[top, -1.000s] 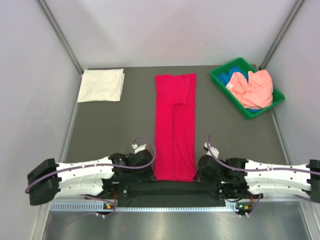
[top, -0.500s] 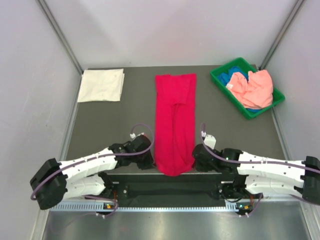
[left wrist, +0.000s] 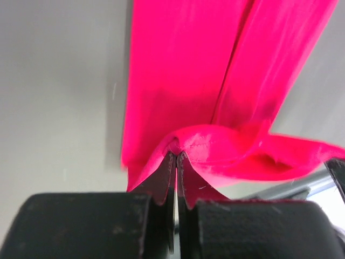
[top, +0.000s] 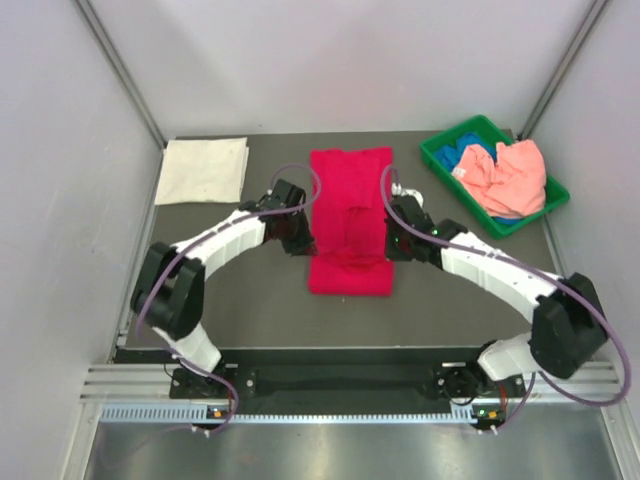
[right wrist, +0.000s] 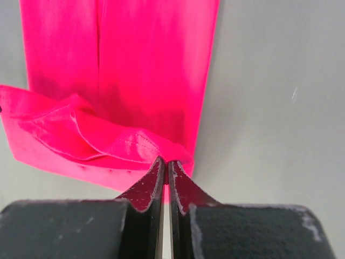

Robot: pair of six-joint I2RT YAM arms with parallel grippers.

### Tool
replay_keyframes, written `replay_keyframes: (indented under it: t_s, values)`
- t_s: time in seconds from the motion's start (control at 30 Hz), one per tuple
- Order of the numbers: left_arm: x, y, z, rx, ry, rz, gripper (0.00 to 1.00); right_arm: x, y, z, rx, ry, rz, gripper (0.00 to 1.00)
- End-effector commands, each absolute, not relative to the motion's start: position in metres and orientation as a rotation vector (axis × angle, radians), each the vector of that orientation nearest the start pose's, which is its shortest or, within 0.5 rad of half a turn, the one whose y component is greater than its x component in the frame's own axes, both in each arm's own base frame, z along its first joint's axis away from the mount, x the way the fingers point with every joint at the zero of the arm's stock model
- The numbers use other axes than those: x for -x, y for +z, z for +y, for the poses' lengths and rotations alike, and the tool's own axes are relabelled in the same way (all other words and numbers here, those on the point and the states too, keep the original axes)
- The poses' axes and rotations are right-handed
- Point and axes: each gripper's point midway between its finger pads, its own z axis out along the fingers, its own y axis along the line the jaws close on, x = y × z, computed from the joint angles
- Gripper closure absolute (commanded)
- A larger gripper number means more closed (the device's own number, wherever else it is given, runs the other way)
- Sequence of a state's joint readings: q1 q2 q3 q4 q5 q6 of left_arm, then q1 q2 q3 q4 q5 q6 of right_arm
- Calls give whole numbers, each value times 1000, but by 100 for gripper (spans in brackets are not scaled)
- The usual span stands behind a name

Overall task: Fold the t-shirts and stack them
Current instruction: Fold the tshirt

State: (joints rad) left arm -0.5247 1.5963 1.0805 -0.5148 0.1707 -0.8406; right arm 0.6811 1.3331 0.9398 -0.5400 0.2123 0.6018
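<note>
Overhead: the crimson shirt [top: 350,190] lies mid-table, long axis running away from my bases, with my left gripper [top: 301,232] and right gripper [top: 388,238] flanking it, equally near. Left wrist: jaws clamped on its lifted edge. Right wrist: likewise, with the unfolded length straight ahead.

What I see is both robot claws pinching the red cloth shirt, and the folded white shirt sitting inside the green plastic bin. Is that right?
No. The folded white cloth t-shirt lies at the far left of the table, not inside the green plastic bin; the top external view shows it. Left gripper and right gripper do pinch the crimson-red t-shirt.
</note>
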Motion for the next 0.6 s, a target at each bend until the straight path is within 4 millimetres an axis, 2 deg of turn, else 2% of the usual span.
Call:
replay_keyframes:
  t_s: [0.0,0.03,0.07,0.1,0.13,0.17,0.2,0.27,0.3,0.37,0.4,0.47,0.5,0.57]
  values:
    - [-335,98,-238,274,-632,2706,100,-318,122,192,65,237,2440,100]
    - [-342,83,-233,302,-599,2751,100,-329,130,195,57,249,2420,100]
    - [-349,84,-234,304,-606,2758,100,-336,130,196,66,248,2420,100]
    - [-362,92,-237,302,-626,2734,100,-344,122,193,56,230,2438,100]
    - [-371,85,-234,322,-620,2744,100,-354,128,196,59,240,2423,100]
    - [-383,92,-235,330,-633,2718,100,-361,129,195,73,233,2420,100]
    - [-390,86,-232,353,-630,2724,100,-372,127,197,74,240,2423,100]
    - [-406,92,-231,362,-641,2701,100,-383,126,198,96,240,2425,100]
    - [-412,85,-227,382,-633,2712,100,-391,124,200,103,250,2432,100]
    - [-423,88,-228,386,-651,2697,100,-400,116,201,119,240,2444,100]
    - [-427,80,-225,401,-647,2709,100,-408,121,202,118,248,2431,100]
    - [-435,81,-228,396,-679,2706,100,-415,117,204,124,247,2439,100]
    - [-438,76,-228,398,-684,2715,100,-422,113,205,119,247,2451,100]
    - [-443,76,-230,392,-701,2707,100,-428,103,204,119,237,2468,100]
